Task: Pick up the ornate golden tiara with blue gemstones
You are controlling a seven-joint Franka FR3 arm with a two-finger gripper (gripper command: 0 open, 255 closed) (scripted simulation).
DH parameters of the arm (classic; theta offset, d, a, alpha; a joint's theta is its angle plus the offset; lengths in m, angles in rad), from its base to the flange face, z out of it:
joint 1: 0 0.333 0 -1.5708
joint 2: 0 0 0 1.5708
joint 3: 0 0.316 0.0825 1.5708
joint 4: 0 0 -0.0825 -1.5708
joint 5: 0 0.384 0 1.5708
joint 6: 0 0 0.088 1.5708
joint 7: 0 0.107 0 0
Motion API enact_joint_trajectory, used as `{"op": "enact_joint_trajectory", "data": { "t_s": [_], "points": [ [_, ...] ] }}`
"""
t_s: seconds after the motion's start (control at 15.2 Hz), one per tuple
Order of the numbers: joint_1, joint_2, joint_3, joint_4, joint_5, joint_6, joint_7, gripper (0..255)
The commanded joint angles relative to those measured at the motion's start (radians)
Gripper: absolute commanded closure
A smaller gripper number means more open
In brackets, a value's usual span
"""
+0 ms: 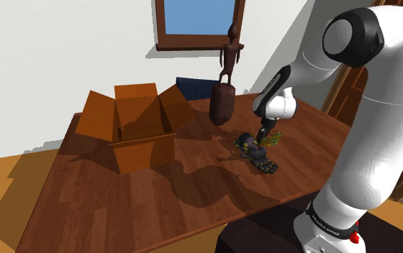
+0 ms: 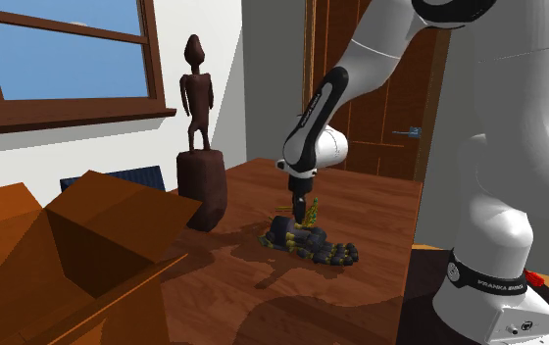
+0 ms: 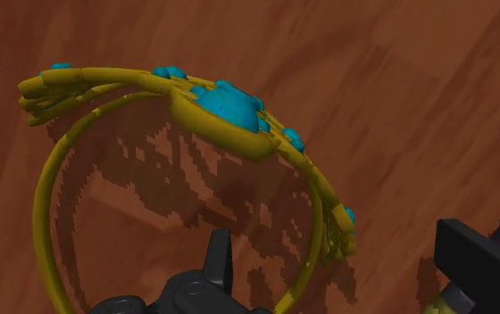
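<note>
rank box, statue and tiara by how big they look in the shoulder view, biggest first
1. box, open and by far the widest
2. statue, tall but narrow
3. tiara, plainly the smallest

The gaps are large enough that nearness to the camera does not change the order.

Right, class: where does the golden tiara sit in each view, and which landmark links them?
Shoulder view: the tiara is right of centre.
Second exterior view: the tiara is near centre.
Wrist view: the tiara arcs across, band between the fingers.
Shared landmark: the black gripper, at the tiara in all three.
</note>
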Motion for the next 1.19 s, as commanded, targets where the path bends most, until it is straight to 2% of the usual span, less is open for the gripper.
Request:
{"op": "enact_joint_trajectory", "data": {
  "t_s": [0.0, 0.07, 0.13, 0.73, 1.12],
  "points": [
    [-0.013, 0.031, 0.022, 0.003, 0.041, 0.021, -0.030, 0],
    [-0.014, 0.031, 0.022, 0.003, 0.041, 0.021, -0.030, 0],
    [-0.015, 0.028, 0.019, 0.003, 0.038, 0.019, -0.031, 255],
    [-0.014, 0.031, 0.022, 0.003, 0.041, 0.021, -0.030, 255],
    [0.028, -0.065, -0.043, -0.005, -0.090, -0.051, 0.067, 255]
  ]
}}
